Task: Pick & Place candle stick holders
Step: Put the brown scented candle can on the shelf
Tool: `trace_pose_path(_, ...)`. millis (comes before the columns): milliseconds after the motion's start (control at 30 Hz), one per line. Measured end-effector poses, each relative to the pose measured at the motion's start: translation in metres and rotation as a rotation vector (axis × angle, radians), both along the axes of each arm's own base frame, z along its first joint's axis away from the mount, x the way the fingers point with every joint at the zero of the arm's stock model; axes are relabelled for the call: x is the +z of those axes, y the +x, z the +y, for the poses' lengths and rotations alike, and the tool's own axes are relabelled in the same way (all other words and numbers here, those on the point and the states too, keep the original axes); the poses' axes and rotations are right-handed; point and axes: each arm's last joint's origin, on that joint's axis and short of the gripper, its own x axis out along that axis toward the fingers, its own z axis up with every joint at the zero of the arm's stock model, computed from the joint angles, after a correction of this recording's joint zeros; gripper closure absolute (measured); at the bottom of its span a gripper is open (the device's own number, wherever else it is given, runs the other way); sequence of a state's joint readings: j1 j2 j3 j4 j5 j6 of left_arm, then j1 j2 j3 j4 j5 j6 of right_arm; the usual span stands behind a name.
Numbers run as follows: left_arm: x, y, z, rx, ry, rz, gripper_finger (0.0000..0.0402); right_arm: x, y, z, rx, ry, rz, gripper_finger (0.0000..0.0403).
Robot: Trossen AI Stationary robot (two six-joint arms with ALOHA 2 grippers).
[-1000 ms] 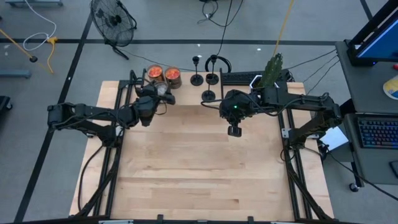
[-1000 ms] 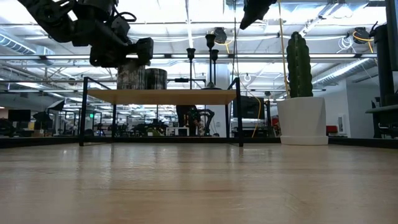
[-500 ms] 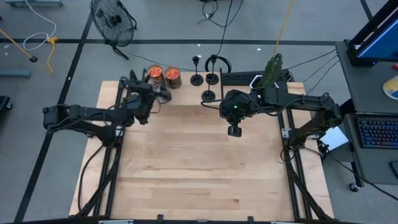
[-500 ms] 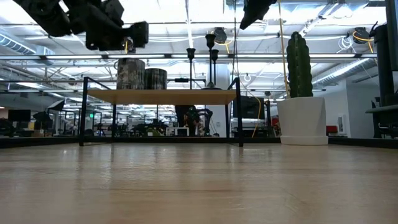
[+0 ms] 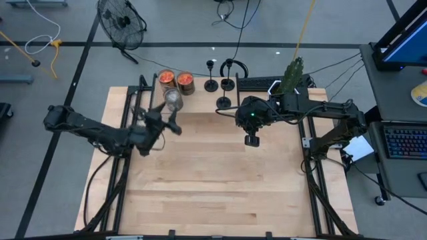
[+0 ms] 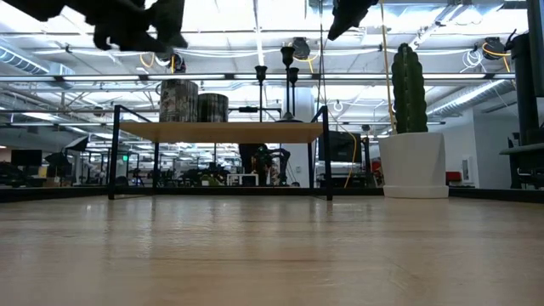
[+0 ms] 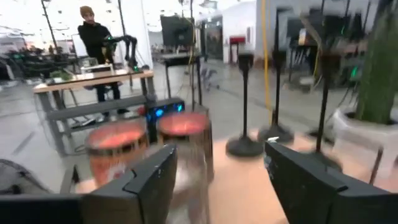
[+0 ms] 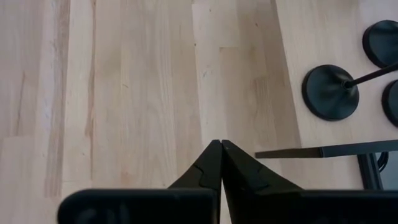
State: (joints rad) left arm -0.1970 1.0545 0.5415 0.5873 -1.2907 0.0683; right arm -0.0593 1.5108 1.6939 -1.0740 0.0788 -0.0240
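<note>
Your three candle stick holders (image 5: 223, 102) stand untouched at the table's (image 5: 213, 193) twelve o'clock edge, beside the orange jars (image 5: 175, 81). The left gripper (image 5: 167, 122) hangs near the clear jar (image 5: 173, 100), fingers released and empty; the right gripper (image 5: 251, 140) waits with fingers clenched, holding nothing.

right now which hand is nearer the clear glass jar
Left. The left hand is open just in front of the clear glass jar; the right hand, shut, hangs well off to its side.
</note>
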Motion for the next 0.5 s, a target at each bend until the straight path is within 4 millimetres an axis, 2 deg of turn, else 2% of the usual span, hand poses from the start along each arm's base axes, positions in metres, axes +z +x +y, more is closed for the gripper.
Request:
trace_pose_path(100,-0.011,-0.002,-0.012,0.052,-0.011,0.045,0.0174,0.0,0.0,0.0,0.006,-0.005,0.001,0.0403)
trace_pose_path(233,-0.02,-0.001,-0.017,0.092,-0.036,0.006,0.0195,0.0,0.001,0.0,0.011,-0.011,-0.007,0.0403)
trace_pose_path(500,-0.046,0.011,-0.008,0.099,-0.071,0.028,0.0229,0.002,0.002,0.0,0.016,-0.017,-0.026,0.0403)
